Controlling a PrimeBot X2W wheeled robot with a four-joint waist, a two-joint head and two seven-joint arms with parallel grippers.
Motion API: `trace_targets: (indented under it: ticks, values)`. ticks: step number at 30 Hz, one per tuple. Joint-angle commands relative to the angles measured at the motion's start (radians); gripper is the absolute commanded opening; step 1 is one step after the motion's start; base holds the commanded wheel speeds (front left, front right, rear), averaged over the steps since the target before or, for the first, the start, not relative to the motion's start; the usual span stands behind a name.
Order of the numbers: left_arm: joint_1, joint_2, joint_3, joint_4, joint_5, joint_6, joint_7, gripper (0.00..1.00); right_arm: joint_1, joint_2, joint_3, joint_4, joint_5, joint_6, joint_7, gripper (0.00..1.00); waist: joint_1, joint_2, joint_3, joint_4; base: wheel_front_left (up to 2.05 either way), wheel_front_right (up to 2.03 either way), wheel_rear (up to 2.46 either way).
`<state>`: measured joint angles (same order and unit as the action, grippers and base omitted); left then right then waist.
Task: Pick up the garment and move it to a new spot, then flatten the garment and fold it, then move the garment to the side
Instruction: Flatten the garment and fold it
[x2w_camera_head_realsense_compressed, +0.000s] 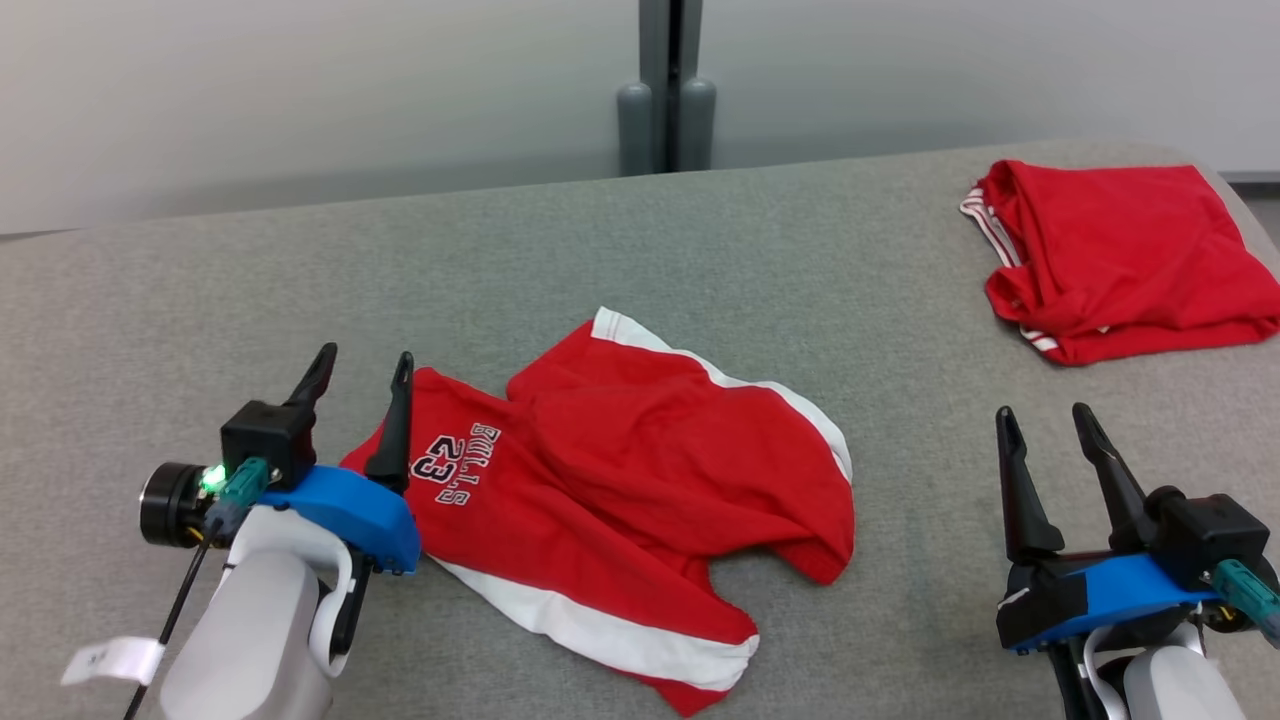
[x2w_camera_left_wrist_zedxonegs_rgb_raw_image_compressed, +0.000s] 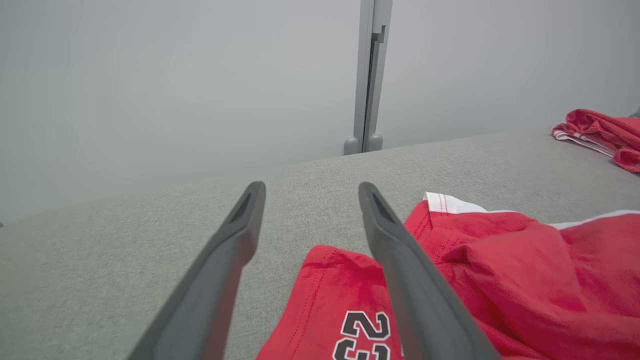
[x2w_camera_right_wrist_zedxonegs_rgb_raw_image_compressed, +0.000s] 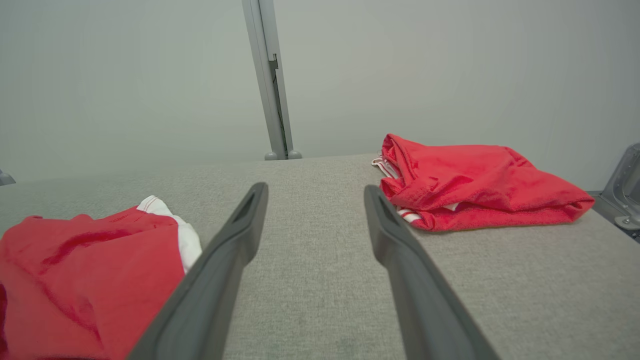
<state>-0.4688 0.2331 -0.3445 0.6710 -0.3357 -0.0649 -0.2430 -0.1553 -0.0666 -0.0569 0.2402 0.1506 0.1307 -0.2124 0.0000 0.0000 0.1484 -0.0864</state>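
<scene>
A red garment (x2w_camera_head_realsense_compressed: 620, 490) with white trim and "BULLS 23" lettering lies crumpled on the grey table (x2w_camera_head_realsense_compressed: 640, 270), near its front middle. My left gripper (x2w_camera_head_realsense_compressed: 365, 360) hovers at the garment's left edge, open, nothing between its fingers; its right finger stands over the cloth. In the left wrist view the garment (x2w_camera_left_wrist_zedxonegs_rgb_raw_image_compressed: 500, 280) lies under and to the right of the open left gripper (x2w_camera_left_wrist_zedxonegs_rgb_raw_image_compressed: 310, 192). My right gripper (x2w_camera_head_realsense_compressed: 1045, 420) stands open over bare table, well to the right of the garment. In the right wrist view the right gripper (x2w_camera_right_wrist_zedxonegs_rgb_raw_image_compressed: 315, 192) is empty, the garment (x2w_camera_right_wrist_zedxonegs_rgb_raw_image_compressed: 90, 270) at lower left.
A second red garment (x2w_camera_head_realsense_compressed: 1120, 255), folded, with white stripes, lies at the table's far right corner, also as the folded garment (x2w_camera_right_wrist_zedxonegs_rgb_raw_image_compressed: 475, 182) and the folded garment (x2w_camera_left_wrist_zedxonegs_rgb_raw_image_compressed: 600, 135). A grey post (x2w_camera_head_realsense_compressed: 668, 90) rises behind the far edge before a pale wall.
</scene>
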Motion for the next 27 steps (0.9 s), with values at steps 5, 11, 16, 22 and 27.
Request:
trace_targets:
  ticks: [5, 11, 16, 22, 27]
  values:
    - [0.091, 0.000, 0.063, -0.174, 0.023, 0.050, -0.022, 1.00, 0.024, -0.004, -0.014, -0.003, -0.005, 0.000, 0.001, 1.00, 0.0000, 0.0000, -0.026, 0.033, 0.00, 0.00, 0.00]
    - [0.289, -0.026, 0.193, -0.493, 0.088, 0.098, -0.022, 1.00, 0.050, -0.002, -0.021, -0.015, -0.008, 0.000, 0.011, 1.00, 0.0000, 0.0000, -0.053, 0.067, 0.00, 0.00, 0.00]
    - [0.421, -0.058, 0.263, -0.641, 0.149, 0.097, -0.023, 1.00, 0.075, 0.001, -0.031, -0.027, -0.005, 0.000, 0.019, 1.00, 0.0000, 0.0000, -0.069, 0.089, 0.00, 0.00, 0.00]
    - [0.521, -0.090, 0.311, -0.663, 0.196, 0.076, -0.023, 1.00, 0.104, 0.005, -0.037, -0.032, -0.004, 0.000, 0.035, 1.00, 0.0000, 0.0000, -0.078, 0.106, 0.00, 0.00, 0.00]
    - [0.530, -0.110, 0.329, -0.647, 0.217, 0.049, -0.023, 1.00, 0.122, 0.006, -0.037, -0.038, -0.004, 0.000, 0.046, 1.00, 0.0000, 0.0000, -0.084, 0.114, 0.00, 0.00, 0.00]
